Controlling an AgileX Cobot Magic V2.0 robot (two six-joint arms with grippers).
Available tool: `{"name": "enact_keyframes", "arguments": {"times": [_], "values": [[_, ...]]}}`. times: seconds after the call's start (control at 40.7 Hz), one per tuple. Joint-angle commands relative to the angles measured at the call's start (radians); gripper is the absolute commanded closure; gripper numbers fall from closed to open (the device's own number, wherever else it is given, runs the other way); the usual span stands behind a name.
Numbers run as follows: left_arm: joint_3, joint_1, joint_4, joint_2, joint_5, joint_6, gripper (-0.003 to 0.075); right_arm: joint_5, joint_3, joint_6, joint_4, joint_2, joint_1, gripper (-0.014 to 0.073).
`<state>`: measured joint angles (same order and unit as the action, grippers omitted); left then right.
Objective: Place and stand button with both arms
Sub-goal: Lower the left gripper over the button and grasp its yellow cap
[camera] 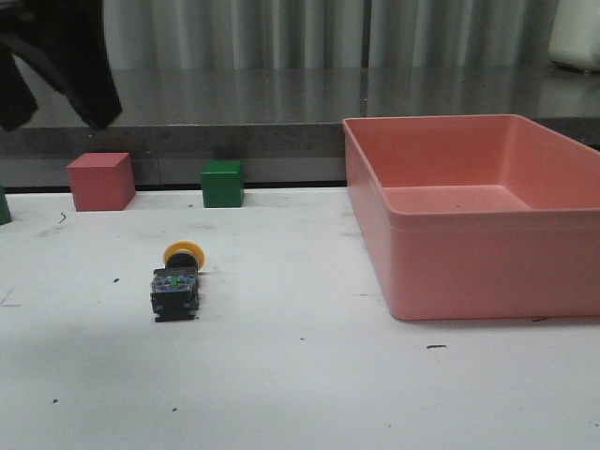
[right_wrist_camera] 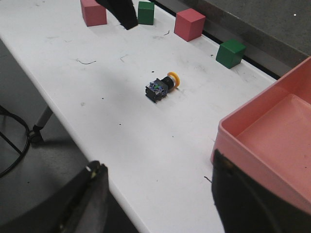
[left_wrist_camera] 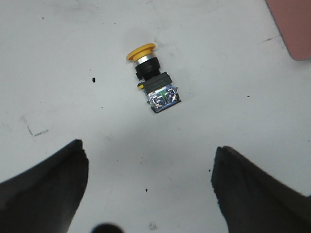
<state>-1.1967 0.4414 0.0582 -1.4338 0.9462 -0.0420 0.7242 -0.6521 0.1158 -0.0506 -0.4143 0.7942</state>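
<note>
The button [camera: 176,280] lies on its side on the white table, left of centre, its yellow cap toward the back and its black base toward the front. My left gripper [left_wrist_camera: 148,158] hangs high above it, open and empty, and the button [left_wrist_camera: 153,87] shows well beyond its fingertips. Part of the left arm [camera: 56,61] fills the top left corner of the front view. My right gripper [right_wrist_camera: 158,167] hovers open and empty over the table's front edge, by the near corner of the pink bin; the button [right_wrist_camera: 161,87] lies far from it.
A large empty pink bin [camera: 487,220] takes up the right side of the table. A red cube [camera: 100,181] and a green cube [camera: 222,183] stand along the back edge, with more cubes [right_wrist_camera: 190,24] at the far left. A grey ledge runs behind.
</note>
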Motion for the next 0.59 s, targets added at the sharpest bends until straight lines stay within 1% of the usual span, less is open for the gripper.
{"name": "enact_keyframes", "arguments": {"times": [0.0, 0.246, 0.565], "values": [[-0.107, 0.007, 0.024, -0.061, 0.015, 0.0, 0.0203, -0.081, -0.025, 0.01, 0.006, -0.005, -0.003, 0.0113], [-0.289, 0.007, 0.029, -0.269, 0.154, -0.076, 0.0203, -0.081, -0.025, 0.01, 0.006, -0.005, -0.003, 0.0113], [-0.451, 0.007, 0.023, -0.46, 0.236, -0.197, 0.0204, -0.081, -0.025, 0.01, 0.006, -0.005, -0.003, 0.0113]]}}
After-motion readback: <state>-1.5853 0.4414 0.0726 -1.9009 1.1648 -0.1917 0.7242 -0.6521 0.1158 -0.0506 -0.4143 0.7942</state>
